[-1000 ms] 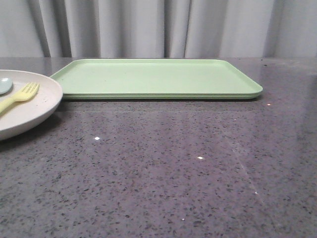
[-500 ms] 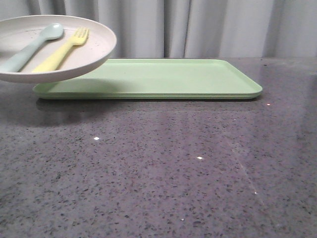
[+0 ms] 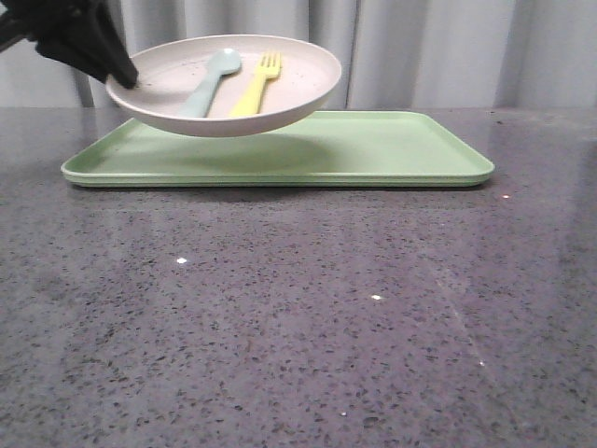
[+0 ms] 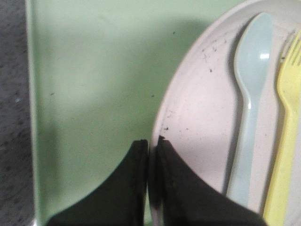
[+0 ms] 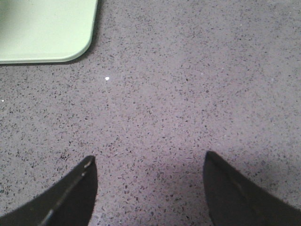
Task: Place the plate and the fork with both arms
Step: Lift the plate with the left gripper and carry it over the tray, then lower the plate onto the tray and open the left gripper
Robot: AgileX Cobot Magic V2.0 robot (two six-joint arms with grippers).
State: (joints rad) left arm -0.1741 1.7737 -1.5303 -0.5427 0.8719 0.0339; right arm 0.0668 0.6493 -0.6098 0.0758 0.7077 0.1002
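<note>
The cream-pink plate (image 3: 280, 89) hangs in the air above the left half of the light-green tray (image 3: 392, 149). My left gripper (image 3: 126, 79) is shut on the plate's left rim (image 4: 162, 117); in the left wrist view its two dark fingers pinch that rim at the left gripper (image 4: 150, 141). On the plate lie the yellow fork (image 3: 256, 86) (image 4: 287, 141) and a pale blue spoon (image 3: 210, 82) (image 4: 251, 94) side by side. My right gripper (image 5: 148, 160) stands open over bare grey table, off the tray's corner (image 5: 70, 42), and does not show in the front view.
The tray lies flat at the back of the speckled grey table (image 3: 326, 317). A grey curtain (image 3: 420, 47) closes off the far side behind it.
The plate with fork and spoon has risen from the table at the far left and travelled right, and now hangs over the tray's left part. The left gripper has come into the front view.
</note>
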